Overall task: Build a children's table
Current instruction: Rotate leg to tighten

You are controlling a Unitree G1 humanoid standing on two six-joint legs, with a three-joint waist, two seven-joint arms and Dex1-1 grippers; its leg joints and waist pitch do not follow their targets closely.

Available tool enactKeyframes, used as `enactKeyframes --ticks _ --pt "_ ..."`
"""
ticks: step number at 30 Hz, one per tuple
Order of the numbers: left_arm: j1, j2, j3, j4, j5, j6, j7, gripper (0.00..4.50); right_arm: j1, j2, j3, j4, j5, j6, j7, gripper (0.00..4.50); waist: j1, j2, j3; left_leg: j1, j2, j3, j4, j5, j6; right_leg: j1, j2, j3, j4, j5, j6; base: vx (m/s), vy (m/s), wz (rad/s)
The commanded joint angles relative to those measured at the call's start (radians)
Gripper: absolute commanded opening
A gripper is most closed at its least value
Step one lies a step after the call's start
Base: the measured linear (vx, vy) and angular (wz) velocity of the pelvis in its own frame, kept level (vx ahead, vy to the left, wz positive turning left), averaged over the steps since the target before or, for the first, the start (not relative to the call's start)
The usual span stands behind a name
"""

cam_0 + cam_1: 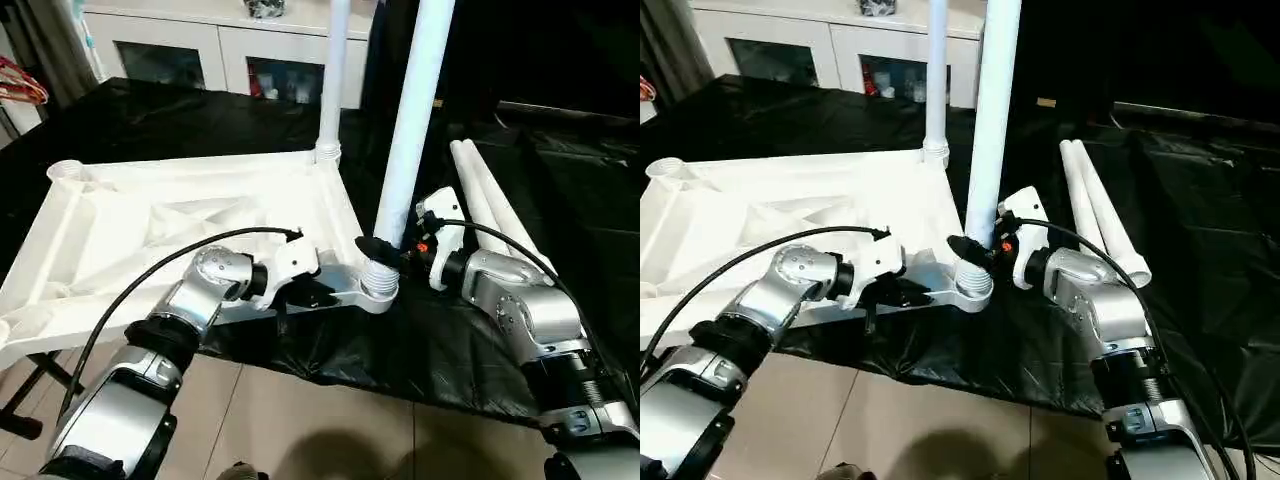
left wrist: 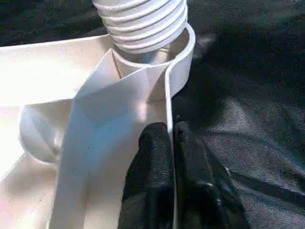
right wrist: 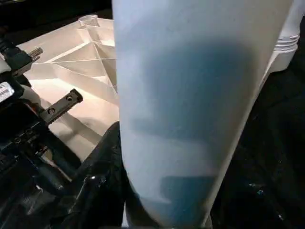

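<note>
The table top (image 1: 150,225) lies upside down on the black cloth (image 1: 440,340). The left gripper (image 2: 170,143) pinches its rim beside the near corner socket (image 1: 380,290). The right gripper (image 1: 385,250) clasps the leg (image 1: 410,130) standing upright in that socket.

silver forearms (image 1: 200,290), black cables (image 1: 130,290), black-fingered end effectors.

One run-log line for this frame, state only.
left tool: shut on table top rim | right tool: shut on upright leg, threaded end at near corner socket | far leg: standing | two legs: lying on cloth
</note>
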State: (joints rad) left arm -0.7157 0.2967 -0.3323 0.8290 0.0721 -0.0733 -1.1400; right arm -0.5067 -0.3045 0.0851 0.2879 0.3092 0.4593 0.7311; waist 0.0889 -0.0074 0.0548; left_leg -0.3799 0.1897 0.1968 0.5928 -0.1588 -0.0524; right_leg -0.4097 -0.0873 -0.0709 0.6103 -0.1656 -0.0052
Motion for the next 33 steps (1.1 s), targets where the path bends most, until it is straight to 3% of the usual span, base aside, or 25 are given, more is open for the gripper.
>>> enactKeyframes --ticks 1,10,16,21,25,26,29,33 --pt "0.03 0.03 -0.011 0.03 0.027 0.04 -0.005 0.01 0.0 -0.005 -0.008 -0.011 0.001 -0.001 0.002 1.89 0.007 -0.01 -0.062 0.02 0.039 -0.03 -0.077 -0.341 -0.009 0.035 -0.073 0.042 -0.103 -0.487 -0.119 0.0 0.0 0.0" --pt "0.034 0.029 0.001 0.029 0.016 0.05 -0.006 0.0 0.009 -0.006 0.012 0.0 -0.009 0.023 0.019 1.89 0.008 -0.01 -0.062 0.021 0.038 -0.027 -0.078 -0.331 -0.004 0.037 -0.071 0.043 -0.101 -0.466 -0.13 0.0 0.0 0.0" --pt "0.019 0.014 0.014 0.051 0.023 0.028 0.062 0.0 0.006 -0.004 0.028 0.011 -0.016 0.032 0.025 1.89 0.004 -0.011 -0.055 0.026 0.036 -0.033 -0.078 -0.379 -0.012 0.031 -0.075 0.037 -0.119 -0.611 -0.08 0.0 0.0 0.0" --pt "0.014 0.008 0.017 0.046 0.013 0.02 0.054 0.0 -0.003 -0.002 0.03 0.03 -0.028 0.02 0.025 1.89 0.001 -0.011 -0.055 0.029 0.035 -0.037 -0.079 -0.406 -0.018 0.027 -0.076 0.033 -0.127 -0.656 -0.055 0.0 0.0 0.0" --pt "0.015 0.005 0.016 0.038 0.003 0.02 0.033 0.0 -0.024 0.02 0.016 0.101 -0.035 -0.019 0.01 1.89 -0.003 -0.006 -0.057 0.026 0.04 -0.041 -0.087 -0.41 -0.021 0.032 -0.078 0.03 -0.124 -0.607 -0.075 0.0 0.0 0.0" --pt "0.015 0.005 0.016 0.039 0.003 0.02 0.033 0.0 -0.026 0.022 0.015 0.106 -0.035 -0.021 0.009 1.89 -0.004 0.0 -0.058 0.028 0.04 -0.039 -0.089 -0.42 -0.025 0.032 -0.075 0.029 -0.124 -0.582 -0.084 0.0 0.0 0.0" --pt "0.015 0.003 0.014 0.045 0.006 0.015 0.038 0.0 -0.043 0.04 0.012 0.169 -0.04 -0.047 0.002 1.89 -0.004 -0.004 -0.056 0.034 0.038 -0.037 -0.087 -0.441 -0.026 0.029 -0.076 0.032 -0.123 -0.566 -0.104 0.0 0.0 0.0" --pt "0.013 0.004 0.014 0.05 0.008 0.013 0.04 0.0 -0.044 0.05 0.001 0.188 -0.031 -0.049 -0.001 1.89 -0.003 -0.005 -0.054 0.039 0.037 -0.037 -0.086 -0.45 -0.02 0.028 -0.078 0.031 -0.129 -0.606 -0.092 0.0 0.0 0.0"
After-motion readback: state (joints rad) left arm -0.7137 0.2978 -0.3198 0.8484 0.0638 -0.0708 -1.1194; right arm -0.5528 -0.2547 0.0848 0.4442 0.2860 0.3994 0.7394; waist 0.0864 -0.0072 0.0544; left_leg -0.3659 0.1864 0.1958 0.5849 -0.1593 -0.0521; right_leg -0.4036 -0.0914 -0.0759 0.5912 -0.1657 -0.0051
